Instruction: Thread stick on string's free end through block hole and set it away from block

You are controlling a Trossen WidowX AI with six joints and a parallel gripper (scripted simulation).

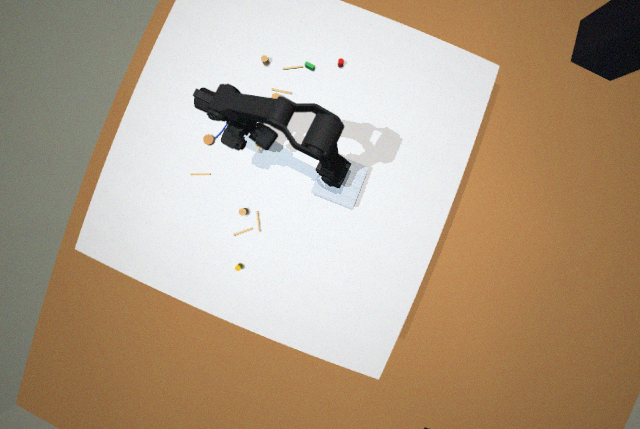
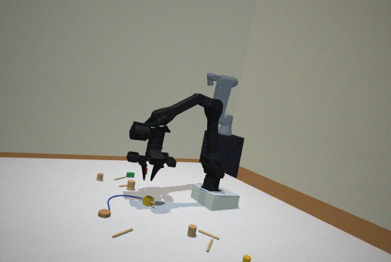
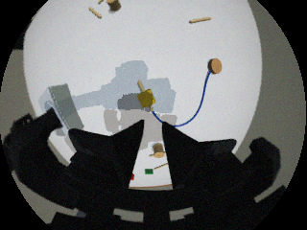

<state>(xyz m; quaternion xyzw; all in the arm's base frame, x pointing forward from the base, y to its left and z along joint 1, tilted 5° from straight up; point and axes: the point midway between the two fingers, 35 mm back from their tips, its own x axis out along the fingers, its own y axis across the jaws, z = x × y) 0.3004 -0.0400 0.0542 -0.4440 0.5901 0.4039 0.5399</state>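
Gripper partly open, empty, above yellow block, stick poking out, blue string curving to button.

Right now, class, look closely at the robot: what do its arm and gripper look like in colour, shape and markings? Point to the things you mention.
The arm [image 1: 248, 108] [image 2: 186, 102] is black, with chunky links and rounded joints. The gripper [image 2: 147, 179] [image 3: 153, 123] is black too, with two fingers that taper to narrow tips. No coloured markings or cables can be made out on either.
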